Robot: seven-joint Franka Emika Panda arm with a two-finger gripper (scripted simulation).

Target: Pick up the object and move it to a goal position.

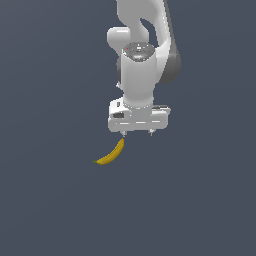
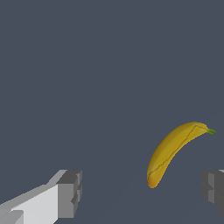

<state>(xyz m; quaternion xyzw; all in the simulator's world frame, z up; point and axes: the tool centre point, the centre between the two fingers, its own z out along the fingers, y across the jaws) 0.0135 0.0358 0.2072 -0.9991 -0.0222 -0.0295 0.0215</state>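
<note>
A small curved yellow banana with a greenish tip lies on the dark grey floor, just below and to the exterior view's left of the gripper. In the wrist view the banana lies ahead of the fingers, nearer one of them. My white gripper points straight down above the floor, with its jaws wide apart and nothing between them. One finger and the other finger show in the wrist view, far apart.
The plain dark grey floor fills both views. The white arm rises behind the gripper. No other object shows.
</note>
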